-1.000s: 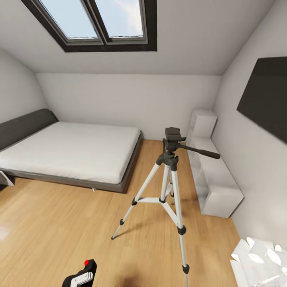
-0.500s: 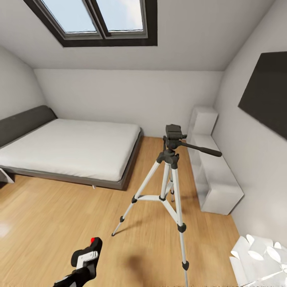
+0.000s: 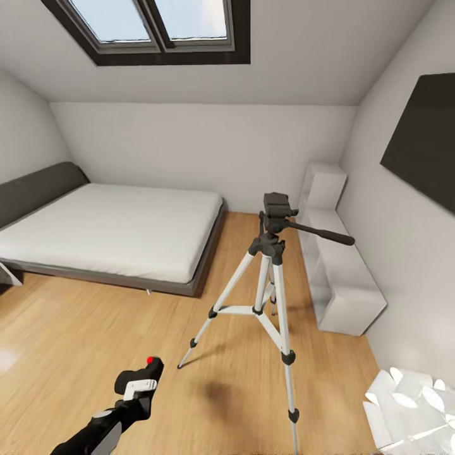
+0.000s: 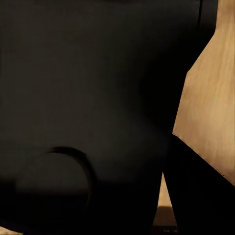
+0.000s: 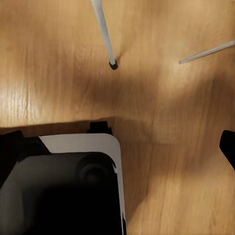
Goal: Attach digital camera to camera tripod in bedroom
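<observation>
The left gripper (image 3: pixel 136 395), lower left, has its jaws closed around the digital camera (image 3: pixel 140 379). The camera tripod (image 3: pixel 273 278) stands centre-right. The right jaws are open

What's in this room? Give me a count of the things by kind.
Beds: 1, the low bed
Tripods: 1, the camera tripod
Cameras: 1, the digital camera held up by the left gripper
Skylights: 1, the skylight
White shelf units: 1, the shelf unit
Dark wall panels: 1, the wall panel
Total: 6
</observation>
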Controlling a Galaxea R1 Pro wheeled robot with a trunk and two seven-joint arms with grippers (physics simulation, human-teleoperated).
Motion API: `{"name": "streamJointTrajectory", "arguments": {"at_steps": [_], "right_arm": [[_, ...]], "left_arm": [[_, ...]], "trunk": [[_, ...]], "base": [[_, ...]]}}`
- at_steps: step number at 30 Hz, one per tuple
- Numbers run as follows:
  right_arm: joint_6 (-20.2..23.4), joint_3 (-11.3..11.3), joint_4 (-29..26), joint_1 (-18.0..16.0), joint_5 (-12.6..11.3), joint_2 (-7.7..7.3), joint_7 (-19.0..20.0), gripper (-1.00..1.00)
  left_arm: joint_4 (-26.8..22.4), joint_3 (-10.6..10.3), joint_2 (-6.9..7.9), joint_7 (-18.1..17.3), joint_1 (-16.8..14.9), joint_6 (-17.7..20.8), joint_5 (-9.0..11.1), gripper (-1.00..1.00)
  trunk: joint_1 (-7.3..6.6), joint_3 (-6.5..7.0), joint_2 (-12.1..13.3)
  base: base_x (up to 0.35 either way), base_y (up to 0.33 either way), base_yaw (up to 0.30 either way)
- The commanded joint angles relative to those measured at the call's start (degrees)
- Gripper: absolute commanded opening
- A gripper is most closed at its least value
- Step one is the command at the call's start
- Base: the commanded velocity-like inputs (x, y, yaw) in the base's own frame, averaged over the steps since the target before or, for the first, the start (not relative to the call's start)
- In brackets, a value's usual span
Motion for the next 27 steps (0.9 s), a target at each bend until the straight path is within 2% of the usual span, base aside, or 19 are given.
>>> {"name": "streamJointTrajectory", "arguments": {"at_steps": [1,8,27], "right_arm": [[-0.6,-0.3,-0.1,0.0,0.1,0.07,0.0,1.00],[-3.3,-0.3,-0.1,0.0,-0.3,0.02,0.4,1.00],[-3.7,-0.4,-0.1,0.0,-0.4,0.04,0.5,1.00]], "left_arm": [[0.3,-0.2,0.05,-0.2,-0.1,0.3,0.2,-1.00],[2.2,-0.1,-0.16,-0.4,-0.1,-0.1,0.0,-1.00],[2.0,-0.2,-0.18,-0.6,-0.1,-0.2,-0.2,-1.00]], "trunk": [[0.03,-0.20,-0.1],[0.03,-0.85,-0.1],[0.03,-2.61,-0.1]], "base": [[0.000,0.000,0.000],[0.000,0.000,0.000],[0.000,0.000,0.000]]}}
